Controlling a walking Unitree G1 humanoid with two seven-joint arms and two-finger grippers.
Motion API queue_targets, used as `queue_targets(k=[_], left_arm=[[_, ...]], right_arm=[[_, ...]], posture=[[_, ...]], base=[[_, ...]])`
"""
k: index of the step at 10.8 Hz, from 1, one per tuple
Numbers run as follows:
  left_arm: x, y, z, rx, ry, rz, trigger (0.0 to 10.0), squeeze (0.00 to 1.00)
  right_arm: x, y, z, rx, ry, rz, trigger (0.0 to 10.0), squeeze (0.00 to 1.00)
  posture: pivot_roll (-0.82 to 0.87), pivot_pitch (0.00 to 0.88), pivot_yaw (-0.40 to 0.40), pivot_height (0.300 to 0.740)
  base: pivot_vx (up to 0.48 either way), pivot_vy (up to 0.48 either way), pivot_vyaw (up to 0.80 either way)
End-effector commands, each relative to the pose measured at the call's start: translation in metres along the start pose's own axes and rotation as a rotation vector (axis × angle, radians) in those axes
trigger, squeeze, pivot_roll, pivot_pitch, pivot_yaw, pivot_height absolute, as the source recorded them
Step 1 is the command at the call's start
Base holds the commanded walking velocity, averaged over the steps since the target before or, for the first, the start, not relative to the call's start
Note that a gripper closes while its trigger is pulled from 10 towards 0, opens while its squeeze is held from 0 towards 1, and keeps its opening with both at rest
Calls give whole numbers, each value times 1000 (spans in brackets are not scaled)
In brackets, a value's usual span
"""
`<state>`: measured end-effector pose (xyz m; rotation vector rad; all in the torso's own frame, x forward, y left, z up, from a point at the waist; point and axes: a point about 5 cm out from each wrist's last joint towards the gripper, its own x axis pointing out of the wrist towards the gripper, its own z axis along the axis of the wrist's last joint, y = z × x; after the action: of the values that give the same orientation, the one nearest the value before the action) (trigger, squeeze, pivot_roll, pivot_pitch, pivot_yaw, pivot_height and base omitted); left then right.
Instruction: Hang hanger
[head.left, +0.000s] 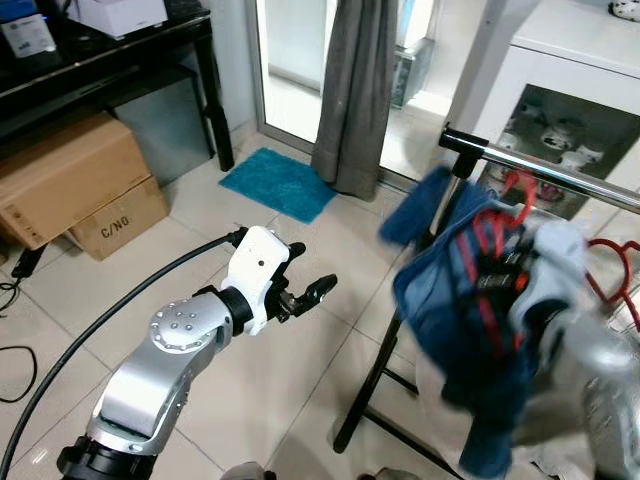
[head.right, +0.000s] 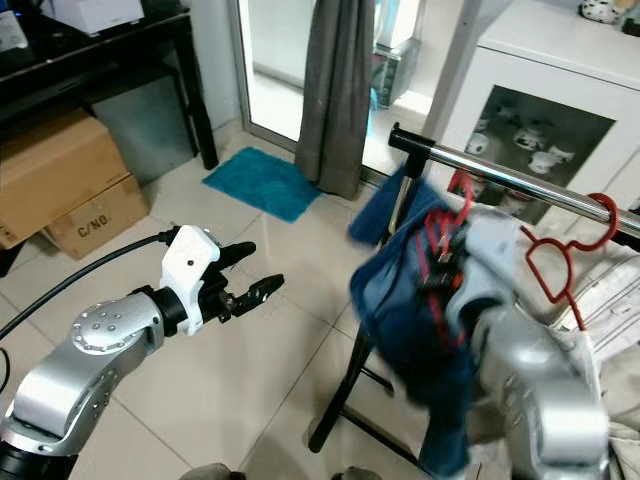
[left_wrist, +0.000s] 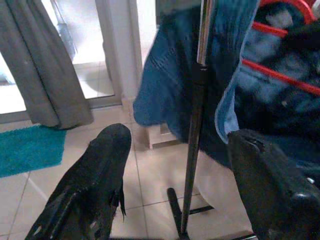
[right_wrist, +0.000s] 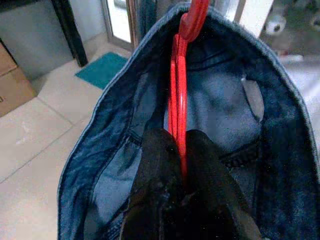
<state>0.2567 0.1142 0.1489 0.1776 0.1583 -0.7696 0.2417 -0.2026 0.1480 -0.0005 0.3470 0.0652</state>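
Observation:
A red hanger (right_wrist: 179, 100) carries a blue denim garment (head.left: 450, 300). My right gripper (right_wrist: 181, 150) is shut on the hanger's lower part, inside the folds of the denim. The hanger's hook (head.right: 460, 187) is close under the chrome rail (head.right: 520, 175) of a clothes rack, near the rail's left end. I cannot tell whether the hook rests on the rail. This side of the picture is blurred. My left gripper (head.left: 312, 268) is open and holds nothing. It is held out over the floor to the left of the rack, pointing at the rack's post (left_wrist: 192, 140).
A second red hanger (head.right: 570, 255) hangs further right on the rail. Behind the rack stands a white cabinet (head.left: 560, 60) with cups. Cardboard boxes (head.left: 70, 185), a black table (head.left: 110, 60), a teal mat (head.left: 278, 183) and a grey curtain (head.left: 350, 90) lie to the left.

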Motion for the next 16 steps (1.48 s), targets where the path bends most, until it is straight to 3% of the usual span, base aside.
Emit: queue_targets(k=[1,8,16], left_arm=[[-1,1,-3,-1,10,16,10000,0],[1,0,-6,-26,14,34,10000,0],[0,2,-6,-35,16,37,10000,0]], right_arm=[[-2,2,8,-15,-62,-5,0,0],[-6,16,-18,47,-64,-46,0,0],[-4,27,-19,55,-63,-20,0,0]], posture=[[-18,57,-29,740],[-19,60,-29,740],[-18,61,-33,740]], base=[[0,0,0],[0,0,0],[-65,0,0]])
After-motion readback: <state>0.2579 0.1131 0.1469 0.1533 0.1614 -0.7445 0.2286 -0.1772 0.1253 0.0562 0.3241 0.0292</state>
